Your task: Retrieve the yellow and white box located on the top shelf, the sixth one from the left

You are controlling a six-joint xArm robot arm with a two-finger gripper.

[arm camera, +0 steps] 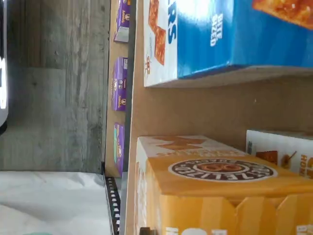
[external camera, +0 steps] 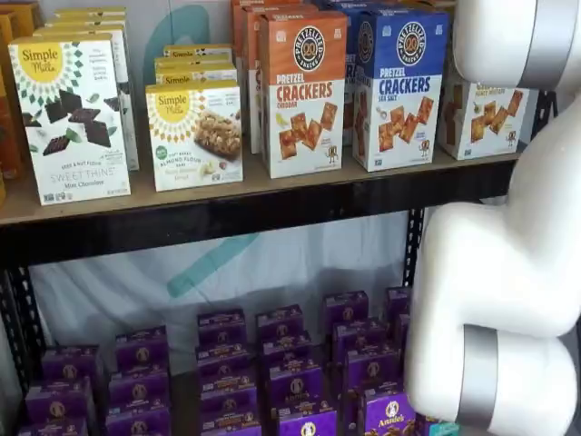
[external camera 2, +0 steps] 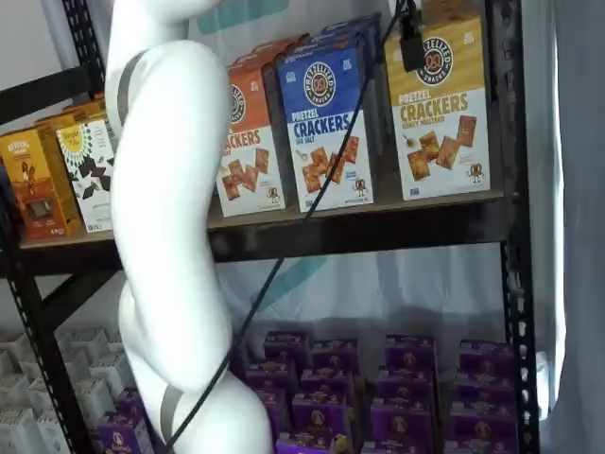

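Our white arm point(external camera 2: 175, 236) fills the foreground in both shelf views. Behind it, the top shelf point(external camera 2: 378, 232) carries the yellow and white box point(external camera 2: 442, 109) at its right end, just beside the blue carton point(external camera 2: 326, 123). Only a dark bit of the gripper point(external camera 2: 412, 43) shows at the box's top, so we cannot tell its grip. Closing off-centre could tip the box or nudge its blue neighbour.

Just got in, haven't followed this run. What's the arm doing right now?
The white arm is reaching up to the top shelf for the yellow and white box, which stands at the right end beside the blue carton. A black gripper finger hangs over the box's top front in a shelf view; whether it grips cannot be told. The box is on the shelf, not yet lifted out.
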